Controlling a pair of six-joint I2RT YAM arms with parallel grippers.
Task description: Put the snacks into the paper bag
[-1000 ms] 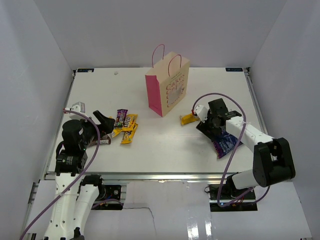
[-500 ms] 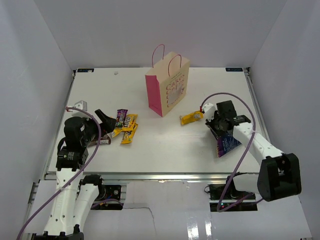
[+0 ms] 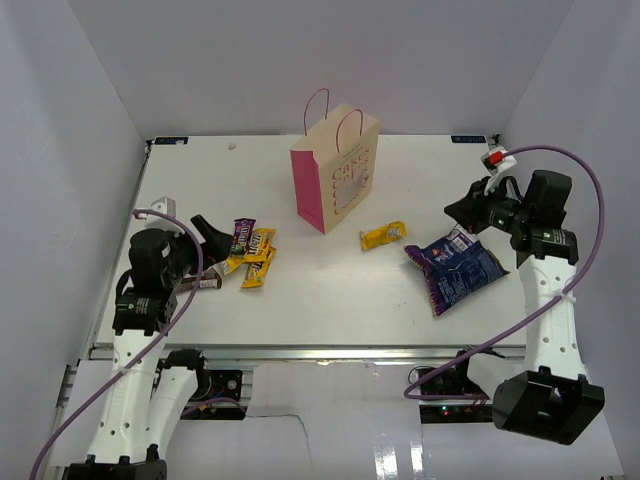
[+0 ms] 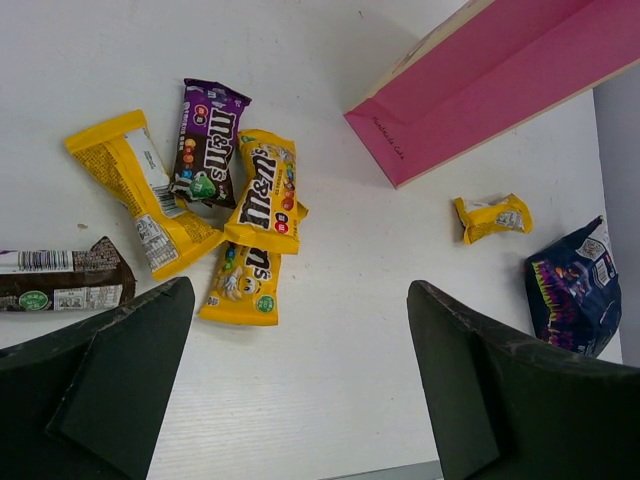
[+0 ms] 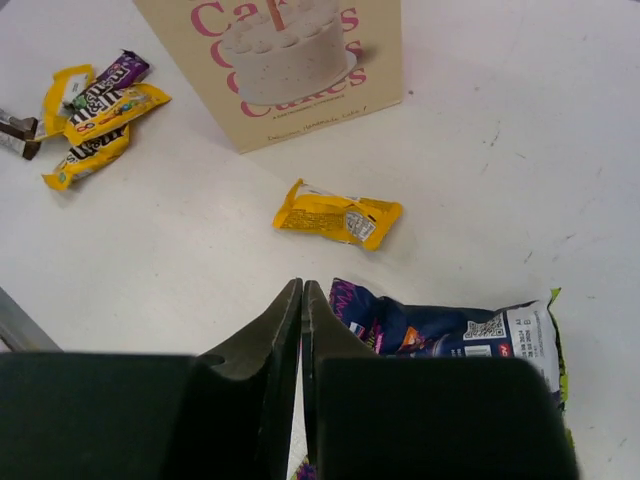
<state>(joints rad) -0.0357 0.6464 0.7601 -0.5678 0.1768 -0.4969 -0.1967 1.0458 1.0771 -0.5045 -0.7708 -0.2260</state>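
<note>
The paper bag (image 3: 335,170) stands upper centre — yellow packet (image 3: 383,236) and purple-blue bag (image 3: 460,272) lie right, candy bars (image 3: 250,250) left.

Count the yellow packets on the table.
4. Three overlap in the left pile: a plain yellow packet, a yellow M&M's packet and a second M&M's packet touching it. The fourth yellow packet lies alone near the paper bag. None looks hidden.
</note>
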